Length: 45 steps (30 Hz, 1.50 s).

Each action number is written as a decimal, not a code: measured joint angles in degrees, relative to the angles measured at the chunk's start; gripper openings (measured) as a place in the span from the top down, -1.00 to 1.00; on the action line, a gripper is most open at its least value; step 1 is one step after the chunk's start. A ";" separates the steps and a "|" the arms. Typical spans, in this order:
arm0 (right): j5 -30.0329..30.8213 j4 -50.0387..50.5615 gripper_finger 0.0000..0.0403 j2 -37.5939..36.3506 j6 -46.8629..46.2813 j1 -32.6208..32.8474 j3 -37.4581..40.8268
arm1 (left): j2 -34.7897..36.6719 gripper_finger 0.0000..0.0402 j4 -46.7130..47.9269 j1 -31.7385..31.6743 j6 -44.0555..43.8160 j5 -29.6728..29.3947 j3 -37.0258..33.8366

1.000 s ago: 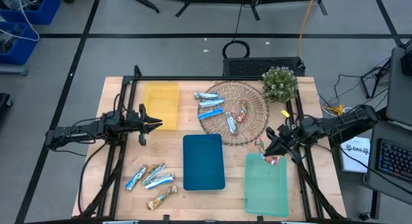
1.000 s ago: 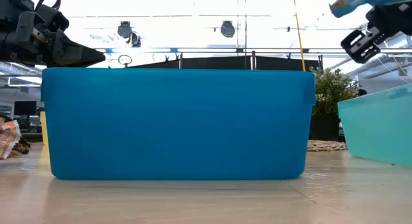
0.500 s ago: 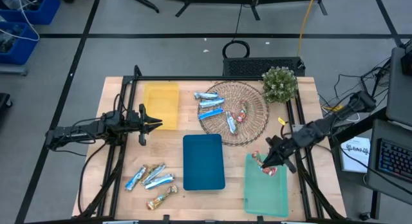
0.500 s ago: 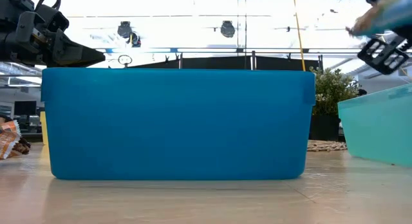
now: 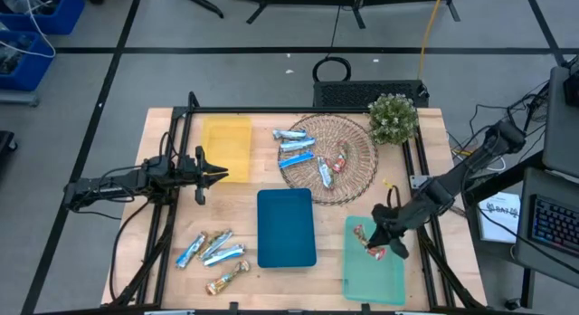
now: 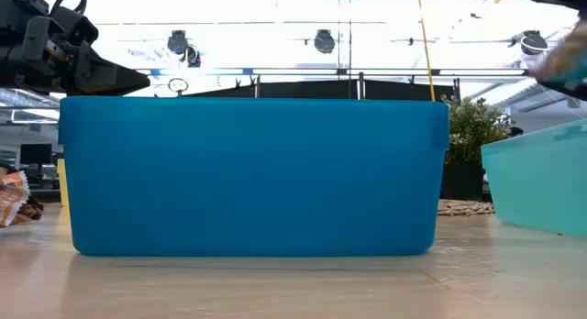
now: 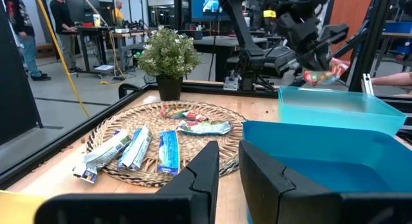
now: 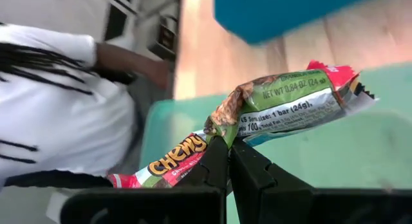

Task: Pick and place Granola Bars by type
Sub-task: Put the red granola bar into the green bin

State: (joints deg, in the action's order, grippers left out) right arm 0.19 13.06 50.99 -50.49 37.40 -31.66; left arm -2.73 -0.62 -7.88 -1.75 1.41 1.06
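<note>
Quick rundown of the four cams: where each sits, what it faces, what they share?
High: overhead, straight down; both arms, right gripper over the green tray.
Low: table height, facing the blue tray; left arm upper left.
Left wrist: past the left gripper toward the wicker mat.
Right wrist: shut fingers pinching a red granola bar.
Shared: that bar shows in three views.

High view straight down over the whole worktop [image 5: 244, 206], low view level at worktop height, hard against the blue tray [image 6: 248, 172], left wrist view facing across to the wicker mat [image 7: 161, 143], right wrist view close above the green tray [image 8: 335, 153], blue tray shared by all.
</note>
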 joint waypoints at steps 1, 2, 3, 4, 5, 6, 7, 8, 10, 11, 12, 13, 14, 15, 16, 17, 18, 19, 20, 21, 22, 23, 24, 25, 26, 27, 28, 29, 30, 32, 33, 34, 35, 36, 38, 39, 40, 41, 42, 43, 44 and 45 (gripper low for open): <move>0.00 0.74 1.00 1.08 -0.99 0.12 -0.31 | 0.00 0.67 0.00 -0.01 -0.01 0.00 0.00; 0.00 1.89 1.00 2.11 -2.07 0.21 -0.63 | -0.01 0.67 0.00 -0.02 -0.01 0.00 0.00; -0.01 3.01 1.00 3.10 -3.33 0.23 -0.79 | -0.01 0.67 0.00 0.00 -0.01 0.00 0.00; 0.00 3.95 1.00 4.02 -4.65 0.23 -0.81 | -0.01 0.67 0.00 -0.02 0.01 0.00 0.00; -0.02 4.78 1.00 4.98 -5.83 0.23 -0.81 | 0.00 0.67 0.00 0.00 -0.01 0.00 0.00; -0.06 5.55 1.00 5.82 -7.03 0.23 -0.81 | -0.01 0.67 0.00 -0.02 0.00 0.00 0.00; -0.18 6.39 1.00 6.65 -8.16 0.23 -0.81 | -0.01 0.67 0.00 -0.01 0.00 0.00 0.00; -0.30 7.13 1.00 7.38 -9.18 0.23 -0.81 | 0.00 0.67 0.00 -0.01 -0.01 0.00 0.00; -0.51 7.47 1.00 8.63 -10.83 0.23 -0.81 | -0.01 0.67 0.00 0.00 0.01 0.00 0.00; -0.84 7.38 1.00 9.08 -11.47 0.23 -0.81 | 0.00 0.67 0.00 -0.02 0.01 0.00 0.00; -1.41 7.36 1.00 9.52 -11.94 0.23 -0.81 | 0.01 0.67 0.00 0.00 -0.01 0.00 0.00; -1.73 7.35 1.00 10.02 -12.44 0.23 -0.81 | 0.01 0.67 0.00 -0.02 -0.01 0.00 0.00; -1.80 7.38 1.00 10.52 -12.78 0.23 -0.81 | -0.01 0.67 0.00 -0.01 0.01 0.00 0.00; -1.92 7.48 1.00 10.89 -12.93 0.23 -0.81 | -0.01 0.67 0.00 -0.01 0.00 0.00 0.00; -1.90 7.57 1.00 11.17 -12.92 0.23 -0.81 | -0.01 0.67 0.00 -0.02 0.00 0.00 0.00; -1.90 7.77 1.00 11.37 -12.93 0.23 -0.81 | -0.01 0.67 0.00 -0.02 0.00 0.00 0.00; -1.88 8.19 1.00 11.54 -12.93 0.23 -0.81 | -0.01 0.67 0.00 -0.01 0.00 0.00 0.00; -1.78 8.83 1.00 11.69 -12.93 0.23 -0.81 | 0.00 0.67 0.00 -0.02 0.01 0.00 0.00; -1.71 9.39 1.00 11.75 -12.93 0.13 -0.81 | -0.01 0.67 0.00 -0.02 -0.01 0.00 0.00; -1.69 9.74 1.00 11.75 -12.93 0.03 -0.81 | -0.01 0.67 0.00 -0.02 -0.01 0.00 0.00; -1.68 9.91 1.00 11.75 -12.93 -0.17 -0.81 | -0.01 0.67 0.00 0.00 -0.01 0.00 0.00; -1.61 9.98 1.00 11.75 -12.93 -0.32 -0.81 | -0.01 0.67 0.00 -0.02 -0.01 0.00 0.00; -1.46 10.01 1.00 11.75 -12.93 -0.52 -0.81 | 0.00 0.67 0.00 -0.02 0.00 0.00 0.00; -1.42 9.96 1.00 11.75 -12.93 -0.72 -0.81 | 0.00 0.67 0.00 -0.01 -0.01 0.00 0.00; -1.42 9.92 1.00 11.75 -12.93 -0.99 -0.81 | 0.01 0.67 0.00 -0.02 -0.01 0.00 0.00; -1.40 9.95 1.00 11.75 -12.90 -1.19 -0.81 | -0.01 0.67 0.00 -0.02 0.01 0.00 0.00; -1.40 9.97 1.00 11.75 -12.78 -1.40 -0.81 | -0.01 0.67 0.00 -0.01 0.00 0.00 0.00; -1.38 9.93 1.00 11.75 -12.58 -1.63 -0.79 | 0.00 0.67 0.00 -0.01 0.01 0.00 0.00; -1.42 9.93 1.00 11.75 -12.47 -1.81 -0.81 | -0.01 0.67 0.00 -0.02 0.00 0.00 0.00; -1.54 9.93 1.00 11.75 -12.99 -2.13 -0.81 | -0.01 0.67 0.00 0.00 -0.01 0.00 0.00; -1.62 9.92 0.99 11.75 -13.49 -2.22 -0.79 | -0.01 0.67 0.00 -0.02 0.00 0.00 0.00; -1.64 9.87 0.98 11.75 -14.06 -2.22 -0.81 | -0.01 0.67 0.00 0.00 -0.01 0.00 0.00; -1.69 9.72 0.97 11.75 -14.66 -2.22 -0.80 | 0.00 0.67 0.00 -0.02 0.01 0.00 0.00; -1.78 9.49 0.95 11.75 -14.91 -2.22 -0.78 | 0.00 0.67 0.00 -0.01 0.00 0.00 0.00; -1.79 9.08 0.90 11.73 -15.03 -2.22 -0.78 | -0.01 0.67 0.00 -0.01 0.00 0.00 0.00; -1.81 8.93 0.87 11.73 -15.03 -2.22 -0.78 | 0.00 0.67 0.00 -0.02 0.00 0.00 0.00; -1.79 8.71 0.85 11.73 -15.03 -2.22 -0.78 | -0.01 0.67 0.00 -0.01 0.00 0.00 0.00; -1.81 8.49 0.83 11.73 -15.01 -2.22 -0.78 | -0.01 0.67 0.00 -0.02 0.00 0.00 0.00; -1.81 8.26 0.80 11.73 -15.01 -2.22 -0.78 | -0.01 0.67 0.00 0.00 0.01 0.00 0.00; -1.78 8.18 0.78 11.73 -14.98 -2.22 -0.78 | 0.01 0.67 0.00 -0.01 -0.01 0.00 0.00; -1.77 8.18 0.75 11.73 -14.98 -2.22 -0.78 | -0.01 0.67 0.00 -0.02 -0.01 0.00 0.00; -1.77 8.20 0.73 11.73 -14.98 -2.22 -0.78 | 0.00 0.67 0.00 -0.01 0.00 0.00 0.00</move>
State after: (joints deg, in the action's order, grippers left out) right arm -1.58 21.26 62.72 -65.47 35.18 -32.45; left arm -2.73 -0.62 -7.89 -1.75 1.41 1.06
